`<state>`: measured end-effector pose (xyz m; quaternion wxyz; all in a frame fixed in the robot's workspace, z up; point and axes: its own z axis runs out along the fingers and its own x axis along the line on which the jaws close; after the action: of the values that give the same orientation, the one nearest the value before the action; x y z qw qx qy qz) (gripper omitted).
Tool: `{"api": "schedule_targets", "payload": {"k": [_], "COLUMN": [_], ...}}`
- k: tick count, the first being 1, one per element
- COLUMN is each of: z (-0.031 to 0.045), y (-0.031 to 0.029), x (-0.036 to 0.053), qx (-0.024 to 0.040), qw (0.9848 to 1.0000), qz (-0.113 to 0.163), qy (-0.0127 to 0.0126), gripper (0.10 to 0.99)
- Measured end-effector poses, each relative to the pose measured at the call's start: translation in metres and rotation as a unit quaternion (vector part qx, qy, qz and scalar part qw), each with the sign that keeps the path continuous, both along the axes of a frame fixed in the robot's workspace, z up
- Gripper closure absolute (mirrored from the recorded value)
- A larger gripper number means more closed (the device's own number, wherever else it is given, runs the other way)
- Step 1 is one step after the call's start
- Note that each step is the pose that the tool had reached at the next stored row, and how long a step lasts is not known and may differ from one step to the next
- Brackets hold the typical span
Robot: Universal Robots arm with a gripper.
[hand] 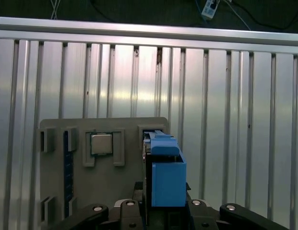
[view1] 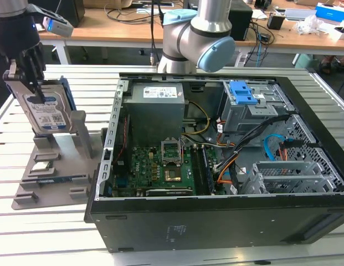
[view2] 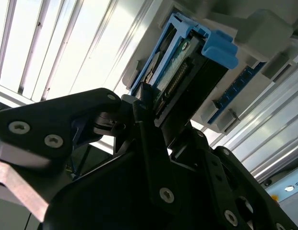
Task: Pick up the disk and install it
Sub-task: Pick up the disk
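Note:
The disk (view1: 47, 114), a silver drive with a white-and-blue label in a bright blue frame, stands on edge at the exterior view's left, over the grey fixture (view1: 61, 166). My black gripper (view1: 30, 83) comes down from above and is shut on the disk's upper part. I cannot tell whether its lower edge still sits between the fixture's uprights. In the second wrist view the disk's (view2: 180, 76) connector edge runs out from between my fingers (view2: 145, 120). In the first wrist view the blue frame (hand: 165, 175) rises from my gripper (hand: 163, 213).
An open computer case (view1: 216, 221) lies at the exterior view's centre and right. Inside it are a motherboard (view1: 160, 166), cables and a grey drive cage with a blue latch (view1: 246, 93). On the fixture plate (hand: 120, 191) lie a square processor chip (hand: 101, 143) and a blue memory stick (hand: 67, 163).

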<state>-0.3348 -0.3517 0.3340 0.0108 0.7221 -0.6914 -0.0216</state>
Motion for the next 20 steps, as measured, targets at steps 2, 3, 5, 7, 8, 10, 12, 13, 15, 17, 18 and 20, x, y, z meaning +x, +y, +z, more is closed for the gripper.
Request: {"api": "schedule_targets", "payload": {"k": [2,3,5,7,8,10,12,13,15,17,18,20], "z": [0.0018,0.0023,0.0039,0.0054,0.0064,0.0093,0.0116,0.0129,0.0158,0.0188,0.0197,0.0221], "y": [0.0,0.0,0.0,0.0,0.0,0.0,0.0,0.0,0.0,0.0,0.0,0.0], "x": [0.0,0.0,0.0,0.0,0.0,0.0,0.0,0.0,0.0,0.0,0.0,0.0], "qx": [0.0,0.0,0.0,0.0,0.0,0.0,0.0,0.0,0.0,0.0,0.0,0.0], "qw": [1.0,1.0,1.0,1.0,1.0,1.0,1.0,1.0,1.0,1.0,1.0,1.0], "qz": [0.0,0.0,0.0,0.0,0.0,0.0,0.0,0.0,0.0,0.0,0.0,0.0], "qy": [0.0,0.0,0.0,0.0,0.0,0.0,0.0,0.0,0.0,0.0,0.0,0.0], "gripper": [0.725,0.725,0.725,0.725,0.725,0.725,0.725,0.725,0.725,0.725,0.725,0.725]}}
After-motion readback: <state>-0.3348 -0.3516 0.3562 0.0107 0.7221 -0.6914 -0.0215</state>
